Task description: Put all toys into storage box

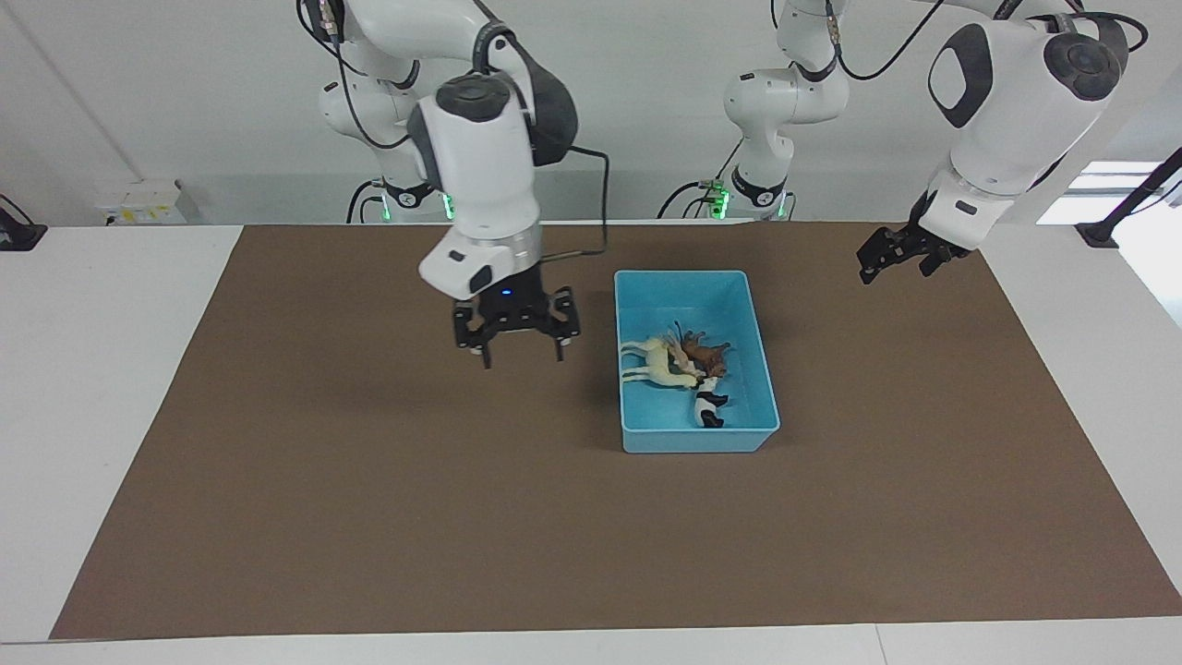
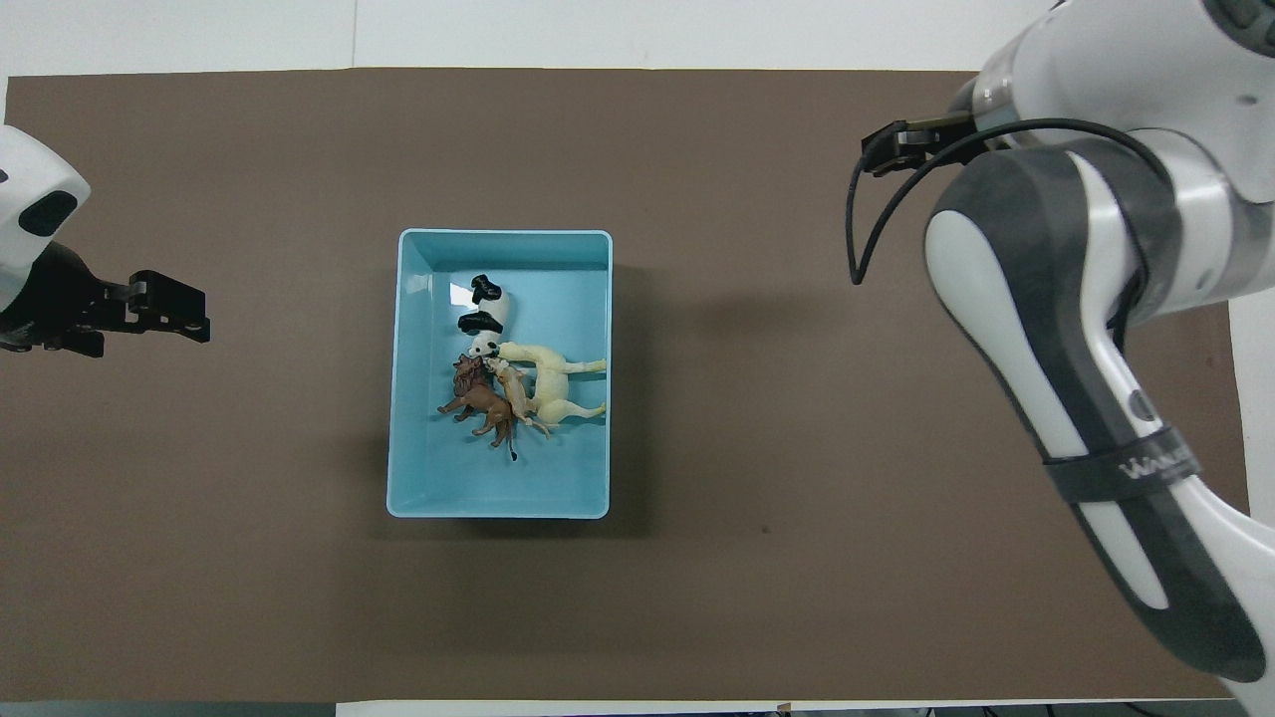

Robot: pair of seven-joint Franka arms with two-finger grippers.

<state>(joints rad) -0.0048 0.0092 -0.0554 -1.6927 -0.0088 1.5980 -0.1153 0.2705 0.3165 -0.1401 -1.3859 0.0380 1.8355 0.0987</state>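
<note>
The light-blue storage box [image 1: 683, 274] stands on the mat near its middle; it also shows in the overhead view [image 2: 503, 234]. All the toys lie in it, bunched together: the cream-white horse [image 1: 657, 362] [image 2: 553, 378], the orange tiger [image 1: 688, 356] [image 2: 516, 388], the brown animal [image 1: 709, 354] [image 2: 483, 400] and the panda [image 1: 709, 406] [image 2: 485, 314]. My right gripper [image 1: 522, 353] [image 2: 882, 149] is open and empty, raised over the mat beside the box toward the right arm's end. My left gripper [image 1: 896, 271] [image 2: 189, 311] is open and empty, raised over the mat at the left arm's end.
A brown mat [image 1: 369, 517] covers most of the white table [image 1: 92, 369]. The right arm's forearm [image 2: 1076, 349] fills one side of the overhead view.
</note>
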